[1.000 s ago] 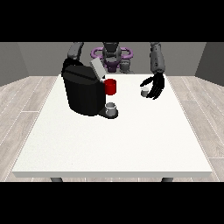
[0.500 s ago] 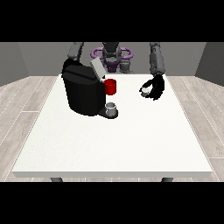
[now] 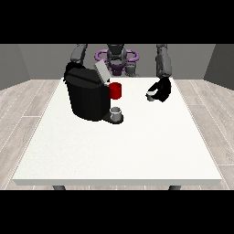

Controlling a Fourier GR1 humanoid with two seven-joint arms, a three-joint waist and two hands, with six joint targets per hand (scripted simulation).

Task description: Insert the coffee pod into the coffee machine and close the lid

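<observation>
Holding: the hand at the view's right (image 3: pixel 162 89) had its fingers curled round the coffee pod (image 3: pixel 150 96), still on the table (image 3: pixel 137 146).
Machine: the coffee machine (image 3: pixel 87 95) stood well apart from those fingers, lid (image 3: pixel 101 71) raised.
Other hand: behind the machine; fingers could not be told.

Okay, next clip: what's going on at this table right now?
The hand at the view's right has its fingers curled round a small coffee pod, still on the white table. The black coffee machine stands at the view's left with its lid up, a red part at its front and a grey cup beneath. The pod isn't in yet.
</observation>
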